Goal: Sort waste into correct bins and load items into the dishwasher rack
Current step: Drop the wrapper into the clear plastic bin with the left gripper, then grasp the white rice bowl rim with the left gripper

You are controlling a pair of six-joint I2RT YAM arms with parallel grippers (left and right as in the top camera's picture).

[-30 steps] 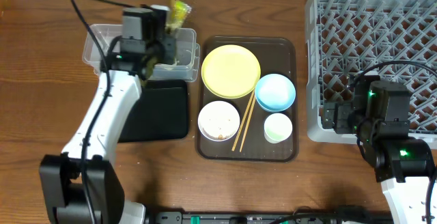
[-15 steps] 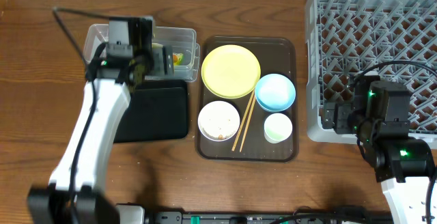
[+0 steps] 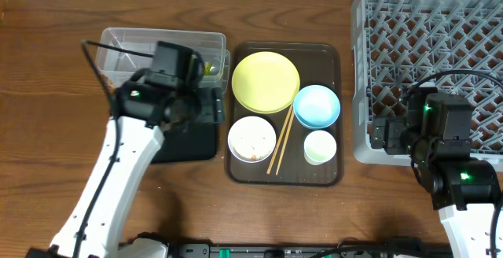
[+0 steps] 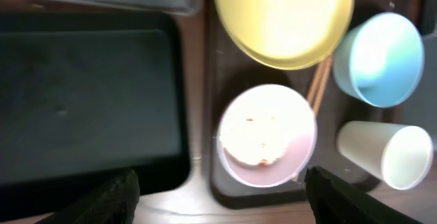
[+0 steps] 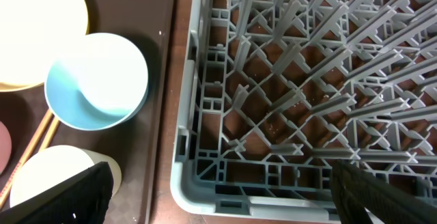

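Rack: the grey dishwasher rack [image 3: 424,22] takes up the far-right corner of the counter, nothing in it.
Serving tray: the dark brown tray [image 3: 330,61] sits mid-counter, just left of the rack, and all the dishes are on it.
Clear tub [image 3: 134,42]: along the far edge, left of the brown tray.
Black tray [image 4: 82,94]: right in front of the tub toward the near edge, partly under the left arm.
Left gripper [image 4: 218,179]: spread wide and holding nothing, hovering over the seam between the black tray and the brown one.
Right gripper [image 5: 222,197]: also wide open and empty, above the rack's near-left corner.
Yellow plate [image 3: 266,81]: far-left part of the brown tray.
Blue bowl [image 3: 317,105]: just right of the plate, touching its rim.
White bowl [image 3: 251,138]: near-left part of the tray.
Cup [image 3: 320,147]: small white one, in front of the blue bowl.
Chopsticks [image 3: 280,140]: lying slanted between the white bowl and the cup.
Wrapper [image 3: 208,68]: green-yellow bit in the right end of the clear tub.
Food scraps [image 4: 263,135]: whitish stuff in the white bowl.
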